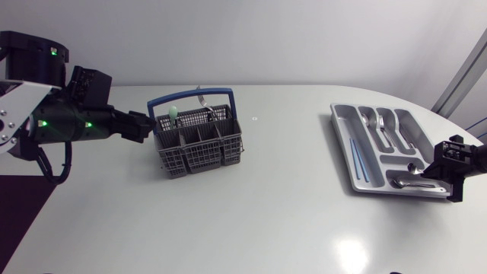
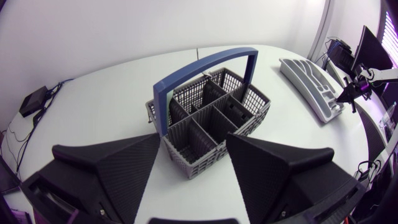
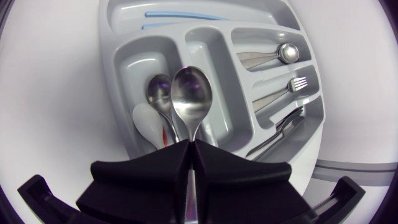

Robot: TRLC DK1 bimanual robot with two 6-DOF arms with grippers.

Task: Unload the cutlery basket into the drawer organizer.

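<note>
The grey cutlery basket [image 1: 199, 141] with a blue handle [image 2: 205, 62] stands left of the table's middle. A pale green handle [image 1: 173, 113] and a metal piece [image 1: 202, 97] stick up from it. My left gripper [image 1: 141, 125] is at the basket's left end, open, and the basket lies beyond its fingertips. The grey drawer organizer [image 1: 344, 122] lies at the right. My right gripper [image 1: 437, 170] hovers over its near end, shut on a metal spoon [image 3: 191, 93]. Under that spoon another metal spoon [image 3: 158, 93] and a white spoon [image 3: 147, 121] lie in one compartment.
Other organizer compartments hold blue sticks [image 3: 180, 14], a fork [image 3: 297, 83], a round-ended piece [image 3: 287, 53] and knives [image 3: 283, 124]. The organizer [image 2: 311, 87] and my right arm [image 2: 356, 87] show beyond the basket in the left wrist view.
</note>
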